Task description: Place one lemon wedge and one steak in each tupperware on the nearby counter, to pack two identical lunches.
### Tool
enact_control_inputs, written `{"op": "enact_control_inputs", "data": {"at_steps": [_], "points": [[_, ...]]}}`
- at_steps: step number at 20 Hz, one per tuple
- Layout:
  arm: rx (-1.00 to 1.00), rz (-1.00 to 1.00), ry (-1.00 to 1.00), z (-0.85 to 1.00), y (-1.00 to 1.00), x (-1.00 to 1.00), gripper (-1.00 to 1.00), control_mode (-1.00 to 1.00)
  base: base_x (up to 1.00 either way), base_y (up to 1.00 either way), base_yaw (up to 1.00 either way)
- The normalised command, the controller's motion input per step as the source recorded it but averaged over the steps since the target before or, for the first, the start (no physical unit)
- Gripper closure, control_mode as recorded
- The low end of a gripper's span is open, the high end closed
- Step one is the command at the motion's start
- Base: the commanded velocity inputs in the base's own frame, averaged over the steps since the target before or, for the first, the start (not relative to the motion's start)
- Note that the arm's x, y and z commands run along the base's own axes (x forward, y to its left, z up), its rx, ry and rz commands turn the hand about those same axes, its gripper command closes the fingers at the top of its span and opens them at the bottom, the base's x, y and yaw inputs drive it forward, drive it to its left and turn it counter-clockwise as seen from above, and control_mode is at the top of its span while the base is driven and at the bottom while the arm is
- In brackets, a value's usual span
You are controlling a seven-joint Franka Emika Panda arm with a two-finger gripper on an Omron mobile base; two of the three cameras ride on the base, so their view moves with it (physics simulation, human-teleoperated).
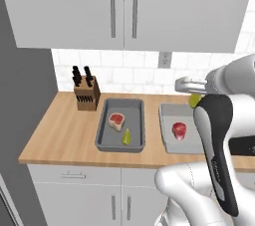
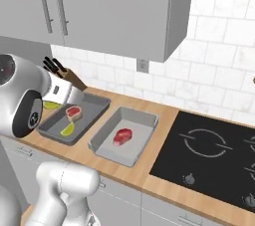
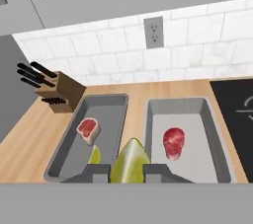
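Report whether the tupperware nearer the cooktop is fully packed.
Not yet. That tupperware holds only a steak; its lemon wedge is pinched in the shut gripper above the counter.

1. Even, bright rendered light across all three views; no visible lamp and no glare on the counter (image 1: 64, 135).
2. No shade under the cabinets (image 1: 124, 8) darkens the upper wall tiles (image 2: 219, 65) at the top of the backsplash.
3. Faint shadows lie inside each tray (image 1: 107, 133), along the rims.
4. Images are low-resolution and slightly soft; knife block (image 1: 86, 93) edges look jagged.
5. The cooktop (image 2: 209, 155), lower right of the right base view, stays flat black without reflections.
6. No bending of straight lines at frame edges.
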Motion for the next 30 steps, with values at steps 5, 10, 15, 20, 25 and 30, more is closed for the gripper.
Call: {"op": "enact_control_inputs", "data": {"at_steps": [5, 10, 15, 20, 25, 30], "points": [[0.0, -0.03, 0.01, -0.22, -0.31, 0.0, 1.0, -1.0, 0.0, -0.09, 0.0], [0.01, -0.12, 0.09, -0.61, -0.9, 0.0, 1.0, -1.0, 0.0, 0.0, 0.0], [0.0, -0.08, 0.1, -0.79, -0.8, 0.34, 1.0, -1.0, 0.0, 0.0, 0.0], [0.0, -0.02, 0.07, -0.73, -0.27, 0.81, 1.0, -1.0, 0.0, 0.0, 0.0], [0.0, 0.0, 0.14, -0.73, 0.0, 0.96, 1.0, -1.0, 0.0, 0.0, 0.0], [0.0, 0.0, 0.14, -0.68, -0.13, 0.47, 1.0, -1.0, 0.0, 0.0, 0.0]]}}
